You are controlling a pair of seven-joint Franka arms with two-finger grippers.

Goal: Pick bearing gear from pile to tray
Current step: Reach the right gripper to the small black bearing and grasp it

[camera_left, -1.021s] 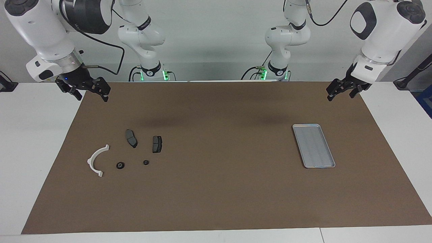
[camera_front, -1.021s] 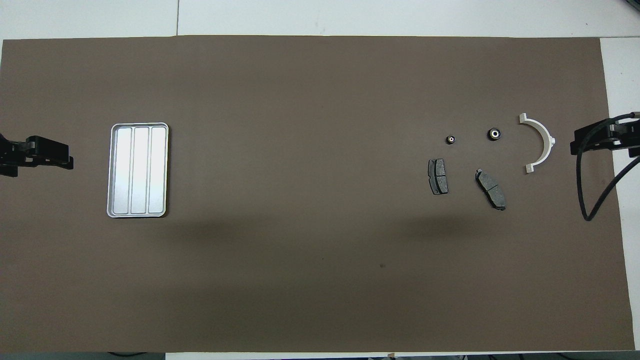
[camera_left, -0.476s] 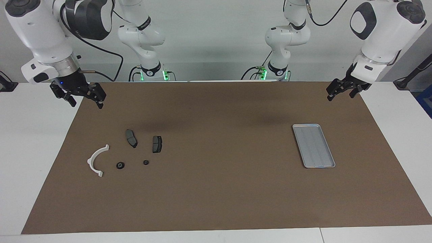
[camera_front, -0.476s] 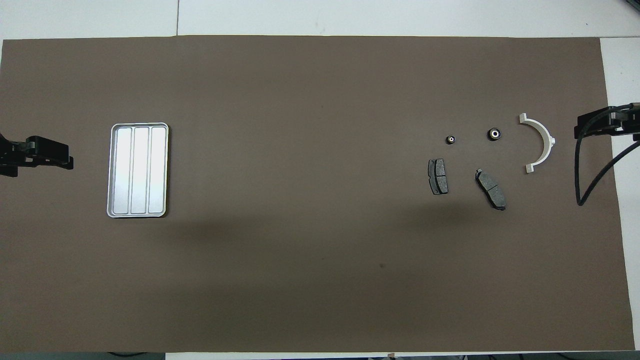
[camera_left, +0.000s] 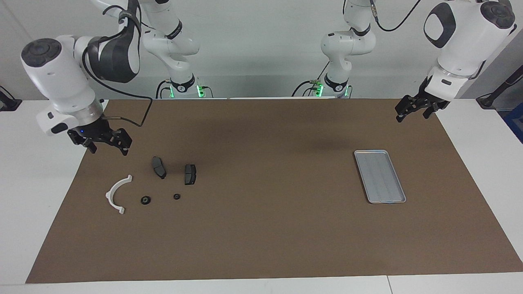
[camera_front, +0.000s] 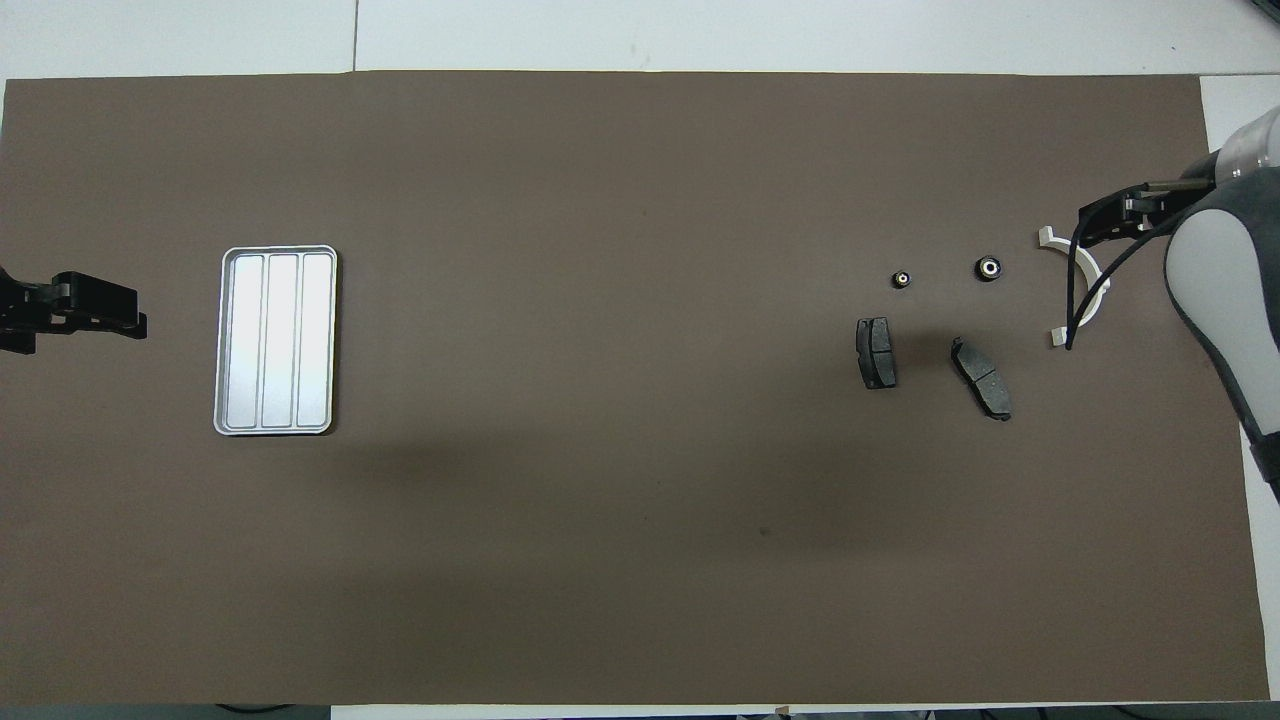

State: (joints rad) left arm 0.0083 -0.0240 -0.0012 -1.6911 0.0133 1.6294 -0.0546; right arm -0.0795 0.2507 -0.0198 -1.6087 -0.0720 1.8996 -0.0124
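Right gripper (camera_left: 107, 146) jaws apart, empty, up over the mat edge by the white bracket (camera_left: 117, 193). Left gripper (camera_left: 413, 111) apart, waiting. Bearing gears (camera_left: 145, 200) on the mat (pile untouched); tray (camera_left: 380, 176) well apart. No readable writing.

bright even overhead light, soft arm shadows on the brown mat (camera_left: 261, 228), perhaps slight glare on the tray (camera_front: 276, 341)
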